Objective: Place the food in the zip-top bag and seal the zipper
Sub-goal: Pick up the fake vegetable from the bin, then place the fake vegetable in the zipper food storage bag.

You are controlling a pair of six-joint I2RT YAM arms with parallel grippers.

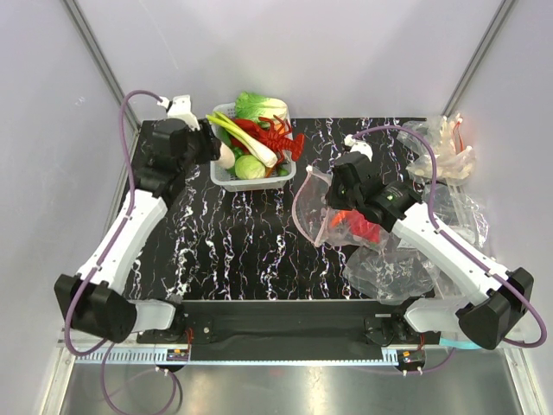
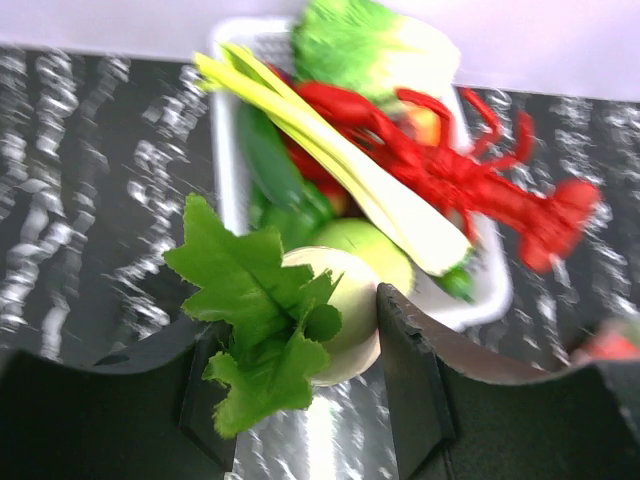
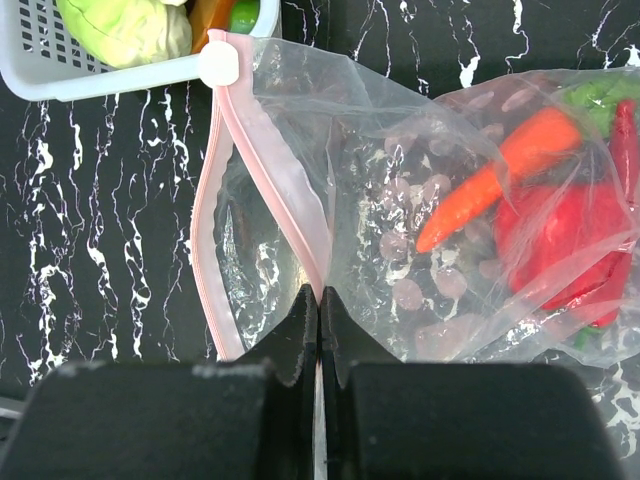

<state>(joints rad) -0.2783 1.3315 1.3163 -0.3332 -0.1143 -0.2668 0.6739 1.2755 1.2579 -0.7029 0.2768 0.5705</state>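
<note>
Black marbled table top [image 1: 233, 242] with white veins lies under both my arms. On its right half my right gripper [image 3: 318, 300] holds up the clear dotted zip-top bag [image 3: 400, 200], fingers pressed tight together on the pink-red zipper strip [image 3: 270, 170]. The mouth gapes, the strip's two sides bowed apart. Inside the bag lie a red toy pepper [image 3: 565, 240] and an orange toy carrot [image 3: 500, 175].

At the table's far edge, left of the bag, sits the white plastic basket [image 1: 246, 184], piled with a pale green cabbage [image 1: 259, 105], a red lobster [image 2: 470, 180] and a long green-white leek [image 2: 340, 160] lying slantwise across the heap. My left gripper [image 2: 305, 340] is at the basket's near left corner, clamped on a white round toy turnip [image 2: 345, 300] with green leaves [image 2: 250, 300] that hide one finger.

A small white slider tab [image 3: 218, 65] sits at the strip's end, just beside the basket.
</note>
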